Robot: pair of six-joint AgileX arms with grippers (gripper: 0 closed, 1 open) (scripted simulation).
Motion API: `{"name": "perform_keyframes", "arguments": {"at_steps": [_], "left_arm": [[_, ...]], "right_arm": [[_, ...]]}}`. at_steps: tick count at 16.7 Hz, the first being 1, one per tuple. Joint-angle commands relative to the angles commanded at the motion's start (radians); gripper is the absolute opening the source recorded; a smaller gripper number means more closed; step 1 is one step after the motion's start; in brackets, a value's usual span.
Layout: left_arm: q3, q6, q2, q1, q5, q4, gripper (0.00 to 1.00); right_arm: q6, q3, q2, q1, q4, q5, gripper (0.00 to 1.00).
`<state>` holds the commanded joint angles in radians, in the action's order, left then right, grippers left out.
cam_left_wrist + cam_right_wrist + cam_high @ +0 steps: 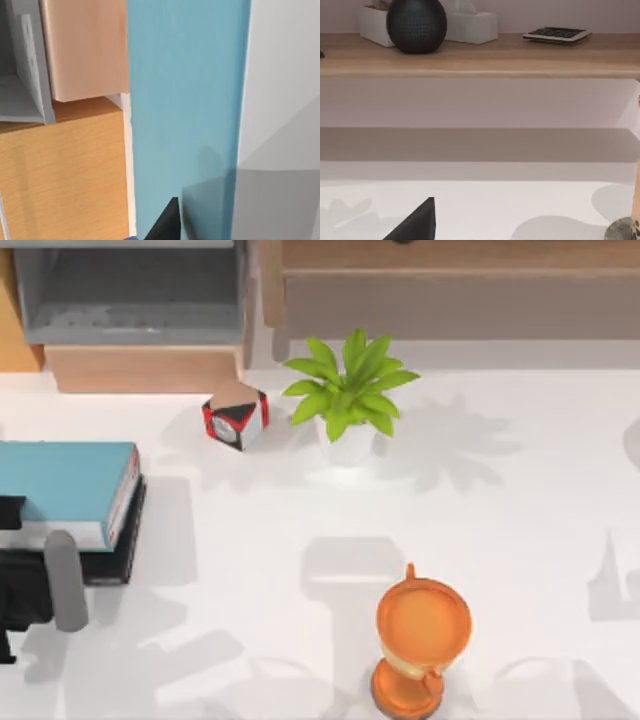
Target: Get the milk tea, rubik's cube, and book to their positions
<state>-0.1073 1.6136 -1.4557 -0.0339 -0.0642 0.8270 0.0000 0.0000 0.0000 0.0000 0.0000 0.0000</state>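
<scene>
- The book [62, 480], light-blue cover with white page edges, lies flat at the table's [250, 570] 9 o'clock edge, on top of a thin black slab [120, 558] that peeks out along its side.
- Left gripper [40, 585] sits right at the book's near end, around 8 o'clock in the top view. A grey finger [66, 580] pokes out beside the slab, but honestly I can't tell if it's spread or pinching anything.
- Left wrist view looks along the blue cover [185, 115], with a wooden cabinet [85, 50] off to one side.
- A small red, black and white box [236, 420] sits up around 11 o'clock, just beside a potted plant [347, 400] near 12.
- An orange trophy cup stands at about 6 o'clock, well apart from the book.
- Right wrist view faces a wooden shelf [480, 57] holding a round black vase [416, 25], a tissue box [470, 25] and a calculator [556, 34]. One dark fingertip [417, 222] of the right gripper shows; can't tell its state either.
</scene>
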Motion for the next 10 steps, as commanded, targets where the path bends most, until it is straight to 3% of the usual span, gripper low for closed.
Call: {"name": "perform_keyframes", "arguments": {"at_steps": [9, 10], "left_arm": [[-0.014, -0.001, -0.041, 0.002, 0.001, 0.028, 0.00], [-0.014, -0.001, -0.041, 0.002, 0.001, 0.028, 0.08]], "right_arm": [[0.000, 0.000, 0.000, 0.000, 0.000, 0.000, 1.00], [0.000, 0.000, 0.000, 0.000, 0.000, 0.000, 1.00]]}}
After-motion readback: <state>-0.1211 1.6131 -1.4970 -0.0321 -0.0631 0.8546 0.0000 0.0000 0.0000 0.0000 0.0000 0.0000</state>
